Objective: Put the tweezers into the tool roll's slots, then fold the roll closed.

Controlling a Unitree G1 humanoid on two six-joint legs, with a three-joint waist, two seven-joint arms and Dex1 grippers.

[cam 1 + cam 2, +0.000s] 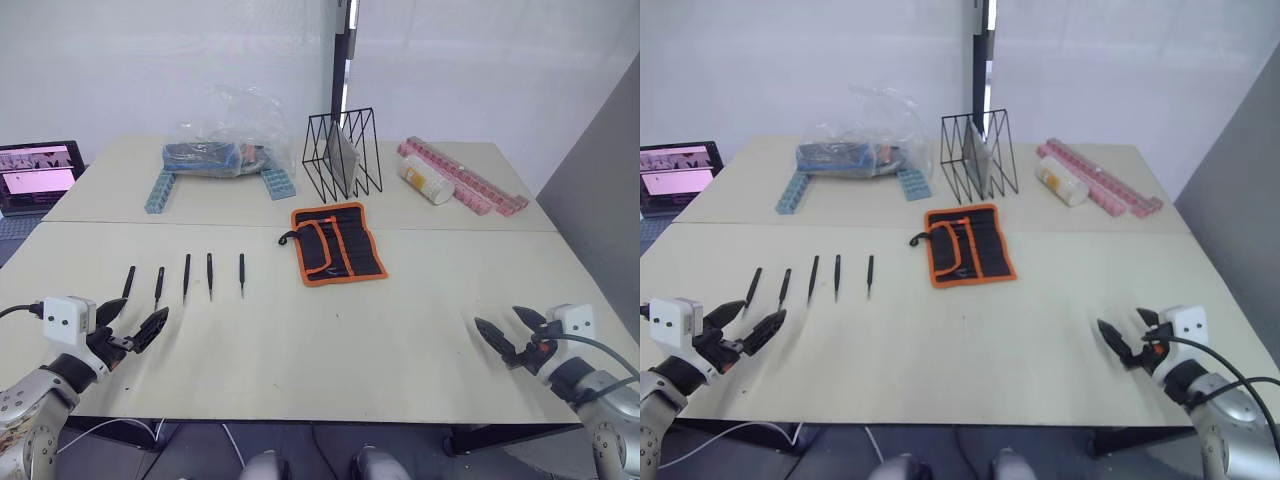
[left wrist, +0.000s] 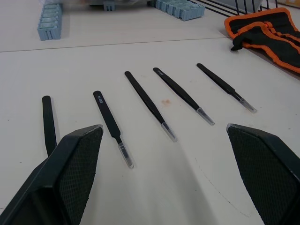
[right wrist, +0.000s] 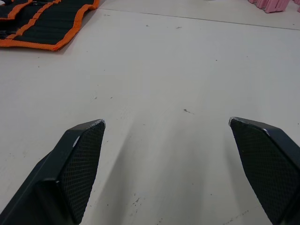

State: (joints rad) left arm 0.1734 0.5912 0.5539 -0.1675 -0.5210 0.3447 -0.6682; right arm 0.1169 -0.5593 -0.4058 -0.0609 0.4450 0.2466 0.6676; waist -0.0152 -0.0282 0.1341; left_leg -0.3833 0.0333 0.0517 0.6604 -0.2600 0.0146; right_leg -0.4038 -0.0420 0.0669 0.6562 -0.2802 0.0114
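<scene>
- Pale bench [image 1: 330, 330] against white walls; no step of the task is done yet.
- Tweezers [image 1: 186, 275]: five slim black pointed pieces in a row, well apart from one another, flat on the bench on the robot's left, none in a slot.
- Handling, judged: light, stiff, thin metal lying flush on a smooth top, so likely to skid or pivot under a finger. Best hold is across the mid-body; the fine tips look easy to bend or snag on fabric.
- Tool roll [image 1: 337, 243]: black fabric with orange edging, lying open at bench centre, strap toward the tweezers. Slots [image 1: 345, 248] run across its inner face. Soft and limp, judged likely to shift when a tweezer is pushed in; the other gripper may need to pin it.
- Left gripper [image 1: 137, 332]: fingers spread wide, empty, low over the bench just short of the tweezers' near ends.
- Right gripper [image 1: 512, 335]: fingers spread wide, empty, over bare bench well apart from the roll.
- Behind: blue toothed bars [image 1: 160, 190], a plastic bag [image 1: 225, 140], a black wire rack [image 1: 341, 155], pink bars [image 1: 465, 176], a laptop [image 1: 38, 172].
</scene>
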